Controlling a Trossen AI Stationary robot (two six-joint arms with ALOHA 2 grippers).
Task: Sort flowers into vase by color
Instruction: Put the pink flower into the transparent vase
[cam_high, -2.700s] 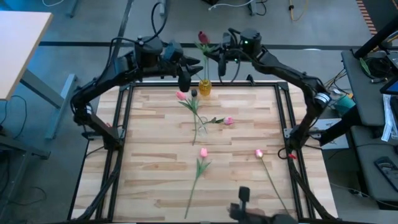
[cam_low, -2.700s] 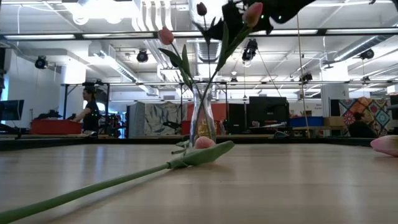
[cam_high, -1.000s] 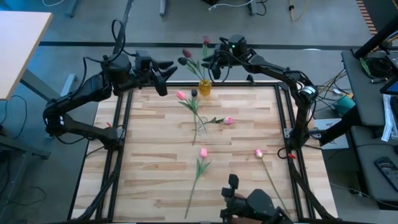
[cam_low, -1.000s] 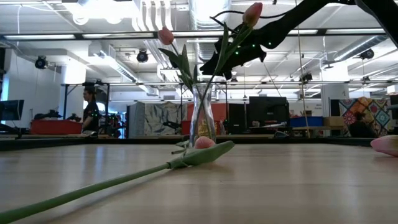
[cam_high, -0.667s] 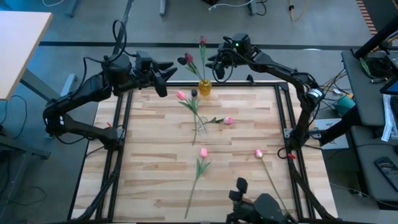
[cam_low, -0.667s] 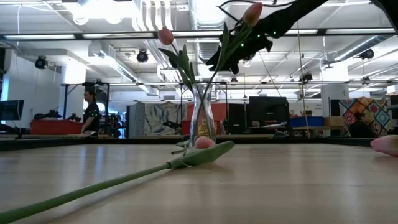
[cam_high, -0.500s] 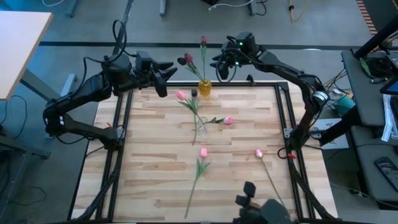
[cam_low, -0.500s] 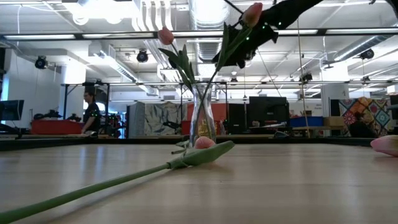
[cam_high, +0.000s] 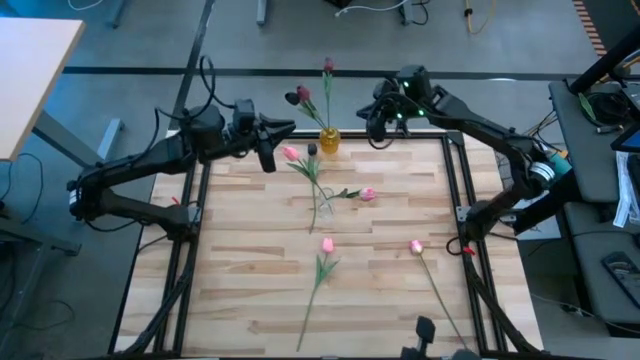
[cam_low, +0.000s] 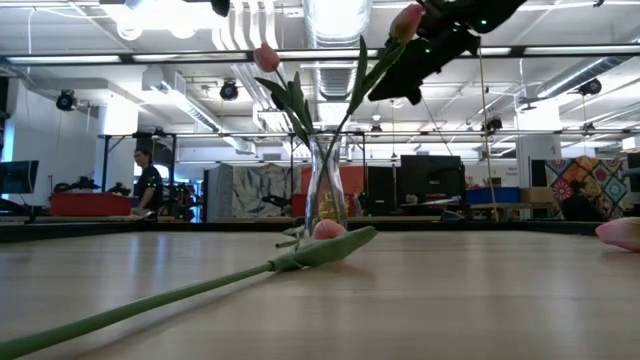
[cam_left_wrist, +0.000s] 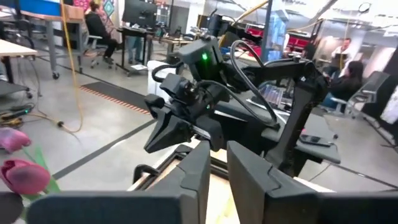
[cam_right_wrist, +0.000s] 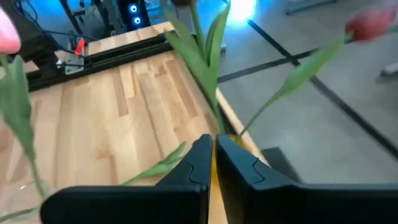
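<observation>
A yellowish vase stands at the table's far edge and holds three tulips, two with reddish heads (cam_high: 300, 95) (cam_high: 328, 65) and one almost black; in the low view another, clear vase (cam_low: 325, 190) shows light pink ones upright and spreading. Two light pink tulips lie flat on the table (cam_high: 291, 153) (cam_high: 367, 194) (cam_high: 327, 244) (cam_high: 416, 245). My left gripper (cam_high: 268, 150) hovers left of the vase, fingers a narrow gap apart (cam_left_wrist: 217, 155), holding nothing. My right gripper (cam_high: 378, 125) hovers right of the vase, shut and empty (cam_right_wrist: 213, 146), pointing at the stems (cam_right_wrist: 205, 56).
The black table frame (cam_high: 200, 190) runs along the left and right edges. One tulip's long stem (cam_high: 312, 300) reaches the near edge, another (cam_high: 440, 295) slants toward the near right corner. In the low view a lying tulip (cam_low: 325, 245) is in front of the clear vase. A person (cam_low: 148, 180) is far behind.
My right gripper has drawn back from the vase's tulips toward the table's right and slightly nearer. My left gripper has moved a little nearer and away from the vase. The three tulips stay standing in the vase.
</observation>
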